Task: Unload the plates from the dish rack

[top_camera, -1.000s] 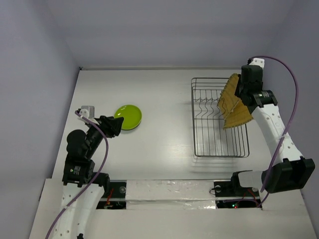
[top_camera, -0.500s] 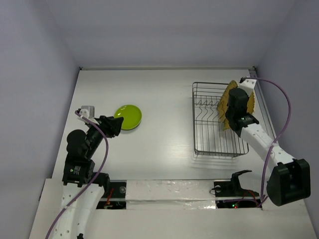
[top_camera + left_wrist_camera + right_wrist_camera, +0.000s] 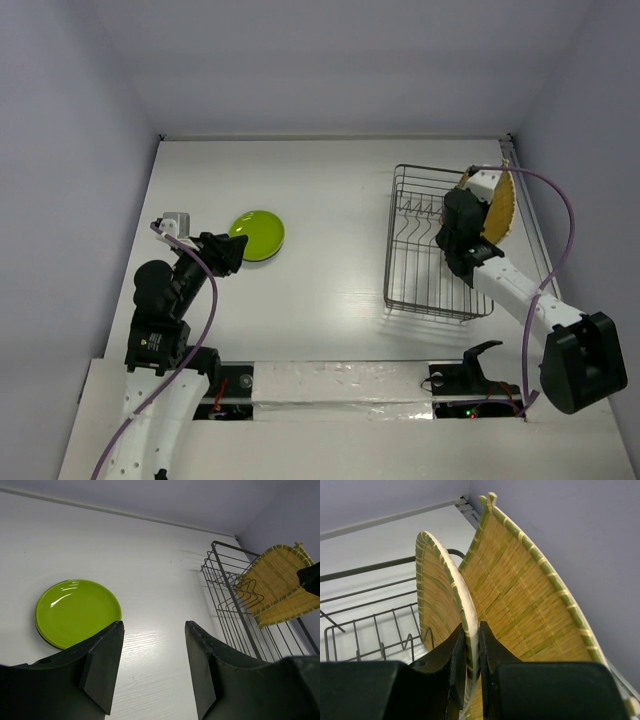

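Observation:
Two woven bamboo plates stand on edge in the wire dish rack (image 3: pixel 415 270) at the right. My right gripper (image 3: pixel 471 635) is shut on the rim of the nearer bamboo plate (image 3: pixel 437 587), one finger on each face. The second bamboo plate (image 3: pixel 530 585) leans just behind it; in the top view the bamboo plates (image 3: pixel 497 208) show past the right arm. A green plate (image 3: pixel 256 234) lies flat on the table at the left. My left gripper (image 3: pixel 152 645) hovers open just left of the green plate (image 3: pixel 75 610), holding nothing.
The rack (image 3: pixel 235 605) sits near the right wall, and it appears tilted, with its near end lifted. A small grey-white camera mount sits on the left arm. The white table (image 3: pixel 320 200) stretches between the green plate and the rack.
The right arm has swung down and in towards the rack and closed on the nearer bamboo plate's rim. The rack has shifted and turned slightly. The left arm has not moved.

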Controlling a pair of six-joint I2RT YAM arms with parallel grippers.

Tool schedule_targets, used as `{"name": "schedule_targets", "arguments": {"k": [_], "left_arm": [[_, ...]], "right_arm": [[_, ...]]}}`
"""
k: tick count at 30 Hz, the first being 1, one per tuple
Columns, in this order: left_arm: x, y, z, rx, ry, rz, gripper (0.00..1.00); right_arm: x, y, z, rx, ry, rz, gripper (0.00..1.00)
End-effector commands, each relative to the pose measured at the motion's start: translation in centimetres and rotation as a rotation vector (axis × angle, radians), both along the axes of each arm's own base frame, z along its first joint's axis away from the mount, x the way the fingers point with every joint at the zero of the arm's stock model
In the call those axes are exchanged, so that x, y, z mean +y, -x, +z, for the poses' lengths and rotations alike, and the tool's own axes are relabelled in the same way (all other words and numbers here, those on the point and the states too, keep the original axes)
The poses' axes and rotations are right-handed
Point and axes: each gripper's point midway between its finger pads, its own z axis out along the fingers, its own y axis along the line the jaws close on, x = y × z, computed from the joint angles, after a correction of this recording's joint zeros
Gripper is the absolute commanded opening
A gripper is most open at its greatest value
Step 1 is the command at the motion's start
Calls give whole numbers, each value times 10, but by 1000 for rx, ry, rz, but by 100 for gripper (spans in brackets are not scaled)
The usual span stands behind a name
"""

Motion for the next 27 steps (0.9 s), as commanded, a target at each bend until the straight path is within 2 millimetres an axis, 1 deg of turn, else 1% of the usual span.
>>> {"name": "schedule_targets", "arguments": {"k": [1,3,4,5,6,7,8,9,10,11,12,13,14,15,17,18,20,21,22,23,25,26,27], "left_arm": [[-1,-2,6,-31,2,-6,48],[-2,-2,6,-32,4,-9,48],[-2,-2,7,-35,4,-9,48],[-2,-2,6,-34,3,-7,48],[-1,-1,7,-37,4,-3,48],[0,-1,8,-38,4,-1,48],[0,-1,9,-40,5,-1,48],[-1,-1,8,-37,4,-1,48],[-1,-2,7,-37,4,-1,48],[-1,-2,7,-36,3,-3,48],[-1,-1,9,-40,3,-4,48],[-1,-1,9,-42,4,-7,48],[-1,-1,9,-44,2,-7,48],[-1,0,10,-45,4,-7,48],[-1,1,10,-50,3,-6,48],[-1,1,10,-49,5,-4,48],[0,1,11,-51,3,-3,48],[-1,1,10,-50,3,-4,48],[-1,1,10,-48,4,-6,48],[-3,1,10,-48,3,-13,48],[-2,2,11,-51,5,-12,48],[-2,2,11,-52,5,-9,48],[-1,2,11,-52,6,-6,48]], "right_arm": [[5,0,67,-353,-144,-94,0],[15,-4,61,-327,-154,-66,0],[23,-8,55,-318,-180,-42,0],[29,-12,46,-266,-175,-16,0],[35,-18,32,-222,-195,-4,0],[36,-19,27,-220,-226,-18,0],[36,-16,17,-153,-211,-18,0],[40,-18,23,-156,-232,-6,1],[42,-17,28,-155,-241,16,8],[44,-14,24,-107,-235,31,13],[49,-16,33,-105,-259,57,15],[53,-16,34,-89,-265,78,16],[56,-15,29,-50,-262,97,17],[61,-15,27,-30,-272,127,24],[65,-13,23,-2,-276,160,41],[71,-13,20,20,-284,195,55],[75,-11,21,57,-282,227,65],[74,-11,24,61,-284,230,70],[77,-11,28,69,-283,252,72],[74,-12,38,64,-287,253,73],[75,-14,47,67,-307,280,75],[68,-13,47,83,-309,270,76],[68,-16,56,80,-321,287,78]]}}
